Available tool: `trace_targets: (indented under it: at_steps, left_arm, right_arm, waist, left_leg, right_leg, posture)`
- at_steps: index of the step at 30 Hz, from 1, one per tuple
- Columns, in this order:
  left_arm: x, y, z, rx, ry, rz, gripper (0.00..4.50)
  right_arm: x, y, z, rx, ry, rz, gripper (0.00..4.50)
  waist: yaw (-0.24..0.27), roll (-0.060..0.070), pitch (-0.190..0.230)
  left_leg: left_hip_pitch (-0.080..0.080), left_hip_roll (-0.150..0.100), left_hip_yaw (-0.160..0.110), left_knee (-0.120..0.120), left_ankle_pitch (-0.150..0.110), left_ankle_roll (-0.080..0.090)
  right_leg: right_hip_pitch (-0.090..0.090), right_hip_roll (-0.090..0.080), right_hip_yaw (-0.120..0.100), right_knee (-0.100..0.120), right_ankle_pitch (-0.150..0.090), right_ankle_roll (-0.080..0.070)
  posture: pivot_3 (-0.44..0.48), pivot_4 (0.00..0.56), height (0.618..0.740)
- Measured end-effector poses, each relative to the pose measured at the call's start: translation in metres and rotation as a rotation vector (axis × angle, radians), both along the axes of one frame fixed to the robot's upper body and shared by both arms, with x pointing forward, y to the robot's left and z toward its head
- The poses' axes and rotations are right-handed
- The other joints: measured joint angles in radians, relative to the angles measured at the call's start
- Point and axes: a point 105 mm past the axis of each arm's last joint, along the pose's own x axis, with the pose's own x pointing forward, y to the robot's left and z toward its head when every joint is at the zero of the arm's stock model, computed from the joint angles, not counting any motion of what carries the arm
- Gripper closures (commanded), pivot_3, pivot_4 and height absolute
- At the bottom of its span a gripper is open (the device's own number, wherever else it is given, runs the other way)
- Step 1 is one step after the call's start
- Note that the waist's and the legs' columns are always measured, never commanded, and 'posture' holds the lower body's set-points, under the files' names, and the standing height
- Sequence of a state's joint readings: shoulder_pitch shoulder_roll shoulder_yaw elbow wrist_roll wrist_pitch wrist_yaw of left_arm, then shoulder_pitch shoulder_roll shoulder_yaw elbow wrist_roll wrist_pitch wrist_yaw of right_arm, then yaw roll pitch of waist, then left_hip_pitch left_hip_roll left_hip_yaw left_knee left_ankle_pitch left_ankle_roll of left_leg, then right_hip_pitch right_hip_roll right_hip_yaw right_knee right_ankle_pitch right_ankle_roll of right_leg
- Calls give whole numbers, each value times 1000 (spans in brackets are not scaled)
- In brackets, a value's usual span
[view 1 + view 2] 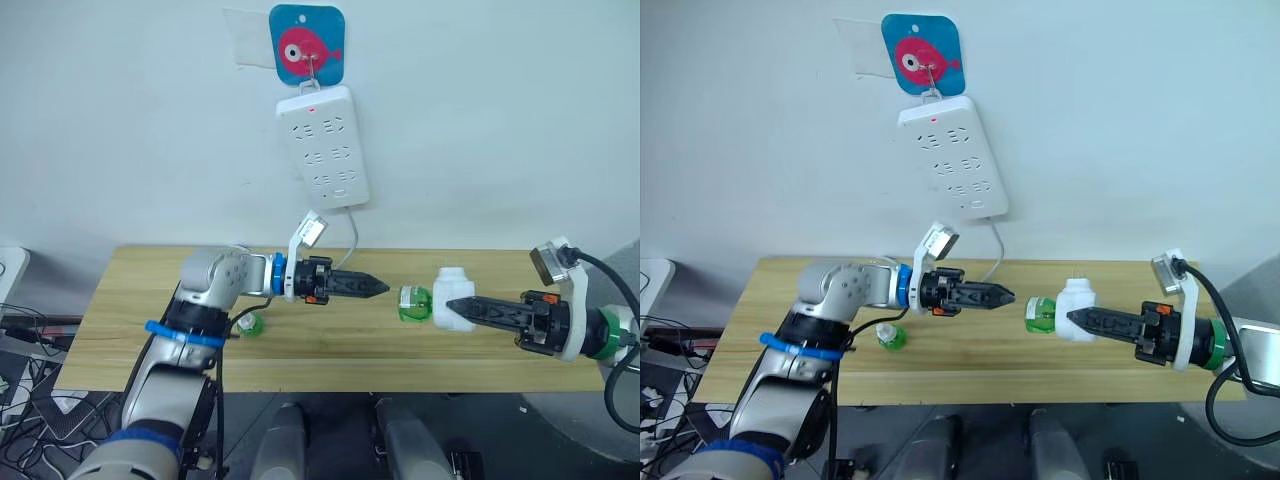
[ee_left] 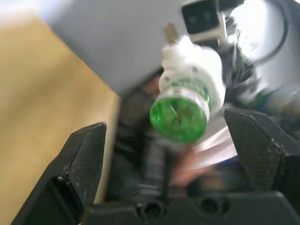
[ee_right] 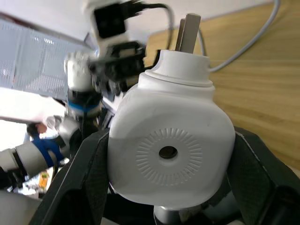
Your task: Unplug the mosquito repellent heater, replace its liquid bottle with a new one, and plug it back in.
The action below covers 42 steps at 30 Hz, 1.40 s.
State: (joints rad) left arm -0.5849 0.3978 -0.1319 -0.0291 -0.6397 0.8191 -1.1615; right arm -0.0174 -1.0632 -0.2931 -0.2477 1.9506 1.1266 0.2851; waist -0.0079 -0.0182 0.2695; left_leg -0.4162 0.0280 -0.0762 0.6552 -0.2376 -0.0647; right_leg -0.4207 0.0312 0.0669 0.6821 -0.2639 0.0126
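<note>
My right gripper (image 1: 462,309) is shut on the white mosquito repellent heater (image 1: 452,293) and holds it well above the wooden table, unplugged, its two prongs (image 3: 187,32) bare. Its liquid bottle (image 1: 413,303), green and translucent, sits in the heater's underside and points towards my left gripper (image 1: 376,287). The wick is hidden inside. That left gripper is open a short way from the bottle, and the bottle's base (image 2: 180,115) lines up between its fingers (image 2: 86,154). The new one (image 1: 250,323), a green bottle with a white cap, lies on the table under my left forearm.
A long white power strip (image 1: 323,145) hangs on the wall from a blue fish-picture hook (image 1: 306,43). Its white cable (image 1: 354,238) drops behind the table (image 1: 330,360). Loose cables lie on the floor at the left.
</note>
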Motion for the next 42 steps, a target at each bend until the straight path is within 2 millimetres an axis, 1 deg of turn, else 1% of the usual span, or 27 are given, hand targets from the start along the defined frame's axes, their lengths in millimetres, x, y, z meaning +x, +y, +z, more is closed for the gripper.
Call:
trace_targets:
  at_steps: [5,9,13,16,20,25,29,30,33,39,40,42]
  left_arm:
    - [-23,-2,4,-90,-662,-29,60]
    - [-30,-5,3,-138,-1003,-42,60]
    - [-28,-14,-11,-139,-1144,-51,60]
    - [-23,-22,-8,-152,-1223,-53,60]
    - [-18,-29,-6,-173,-1257,-17,60]
    - [-15,-32,-5,-177,-1284,-1,60]
    - [-17,-35,-7,-179,-1292,-25,891]
    - [-17,-35,-7,-182,-1297,-30,1300]
    - [-18,-37,-6,-193,-1301,-42,2202]
    - [-18,-36,-6,-197,-1289,-55,2235]
    - [-17,-37,-7,-194,-1241,-64,2235]
    - [-13,-40,-11,-171,-1015,-96,2235]
  right_arm:
    - [0,-4,-3,30,31,2,1438]
    - [2,-3,-1,36,27,10,1438]
    - [3,1,2,57,11,28,1438]
    - [4,5,4,69,-3,43,1438]
    - [0,15,4,72,-11,80,1438]
    - [-2,19,4,76,-19,95,1438]
    - [-1,20,5,71,-29,89,1438]
    - [0,20,5,70,-29,87,1438]
    - [1,20,5,68,-32,82,1438]
    - [0,20,5,65,-31,83,1438]
    - [1,20,5,60,-30,80,1438]
    - [2,18,3,32,-23,65,1438]
  waist:
    - [32,0,0]
    - [39,0,0]
    - [39,0,0]
    - [36,0,0]
    - [33,0,0]
    - [33,0,0]
    - [32,0,0]
    - [32,0,0]
    - [31,0,0]
    - [31,0,0]
    - [31,0,0]
    - [28,0,0]
  left_leg:
    - [0,-2,1,4,-2,3]
    - [-1,-3,3,6,-2,3]
    - [-2,-4,4,6,-2,4]
    - [-2,-5,3,6,-2,4]
    - [-2,-4,3,6,-3,5]
    - [-1,-4,3,6,-3,5]
    - [-1,-4,3,6,-3,5]
    - [-1,-4,3,6,-3,5]
    - [-1,-4,3,6,-3,5]
    - [-1,-4,3,6,-3,5]
    - [-1,-4,3,6,-3,5]
    - [-2,-3,2,6,-3,5]
  right_leg:
    - [0,1,2,0,1,2]
    - [1,1,3,-1,1,6]
    - [1,1,4,-2,2,6]
    - [1,2,4,-2,3,5]
    - [1,2,4,-1,3,4]
    - [1,2,3,-1,3,4]
    - [1,2,3,-1,3,4]
    - [1,2,3,-1,3,4]
    - [1,2,3,-1,3,4]
    - [1,2,3,-1,3,4]
    - [1,2,3,-1,3,4]
    - [1,2,3,-1,2,6]
  posture:
    - [118,234,740]
    - [115,240,740]
    - [105,248,740]
    - [104,251,740]
    - [97,254,740]
    - [92,252,740]
    - [88,251,740]
    - [87,252,740]
    - [87,252,740]
    - [83,249,740]
    - [83,249,740]
    - [83,249,740]
